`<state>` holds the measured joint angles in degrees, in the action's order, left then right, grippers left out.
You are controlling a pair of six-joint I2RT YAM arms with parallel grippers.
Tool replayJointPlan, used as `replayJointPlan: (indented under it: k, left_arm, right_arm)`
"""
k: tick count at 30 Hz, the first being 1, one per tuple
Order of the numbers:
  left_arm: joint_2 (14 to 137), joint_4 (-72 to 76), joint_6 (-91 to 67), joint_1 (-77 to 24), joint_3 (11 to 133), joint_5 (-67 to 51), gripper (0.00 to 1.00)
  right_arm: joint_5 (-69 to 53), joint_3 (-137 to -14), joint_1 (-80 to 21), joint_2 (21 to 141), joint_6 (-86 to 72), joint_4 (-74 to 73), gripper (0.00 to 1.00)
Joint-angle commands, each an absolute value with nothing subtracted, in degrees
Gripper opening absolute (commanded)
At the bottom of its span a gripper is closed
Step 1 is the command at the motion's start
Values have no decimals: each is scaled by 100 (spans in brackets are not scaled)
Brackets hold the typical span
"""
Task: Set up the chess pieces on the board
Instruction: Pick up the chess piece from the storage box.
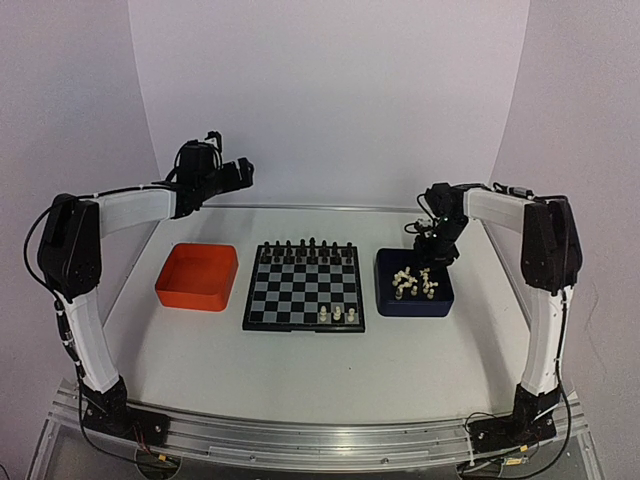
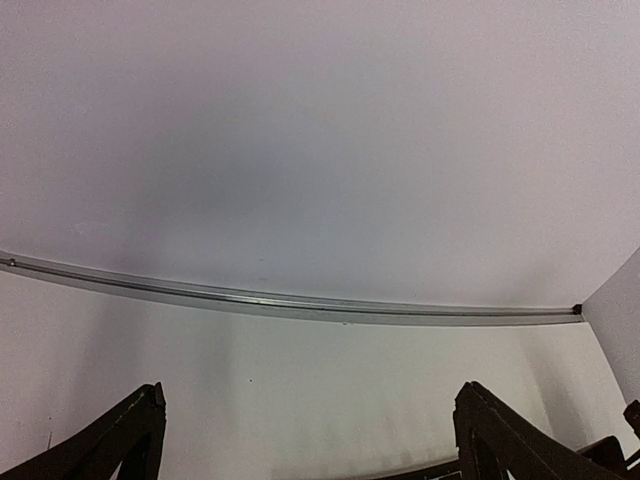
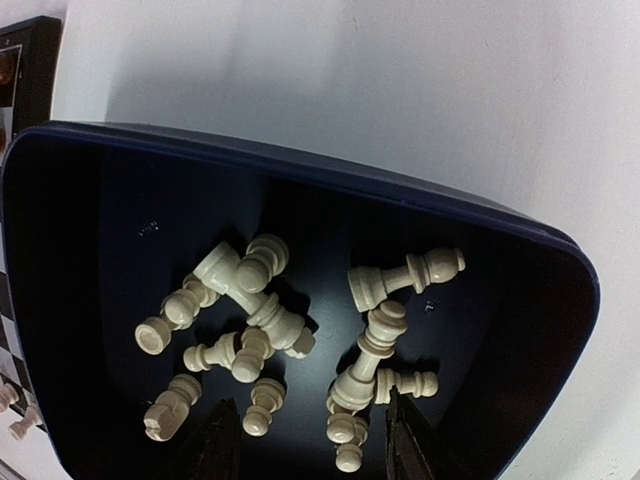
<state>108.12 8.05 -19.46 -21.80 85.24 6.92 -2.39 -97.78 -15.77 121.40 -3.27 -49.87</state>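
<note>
The board (image 1: 300, 292) lies mid-table with dark chessmen along its far rows and three cream-white chess pieces (image 1: 337, 314) on its near right squares. Several more chess pieces (image 3: 250, 300) lie tumbled in the dark blue tray (image 3: 90, 200). My right gripper (image 3: 307, 400) hangs low inside that tray, jaws partly apart, with a lying pawn (image 3: 262, 405) and a small cluster (image 3: 348, 435) in the gap; neither finger visibly presses on them. My left gripper (image 2: 312, 390) is raised high at the back left (image 1: 235, 172), wide open and empty, facing the wall.
An orange tray (image 1: 197, 277) stands left of the board, with nothing showing in it. The blue tray (image 1: 415, 285) sits right of the board. A metal rail (image 2: 300, 300) runs along the table's far edge under the wall.
</note>
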Motion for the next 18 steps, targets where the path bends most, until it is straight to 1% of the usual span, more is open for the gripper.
replayJointPlan:
  k: [1, 7, 18]
  left_arm:
    - [10421, 1055, -1958, -2180, 8399, 811, 100]
    - [10305, 1084, -1969, -2180, 8289, 840, 100]
    - [10268, 1080, -1986, -2180, 8262, 811, 100]
  right_arm:
    - [-94, -9943, -1556, 12310, -404, -5115, 45]
    - [159, -9988, -1556, 12432, -395, -5117, 42]
    - [274, -9983, -1555, 12554, -451, -5110, 37]
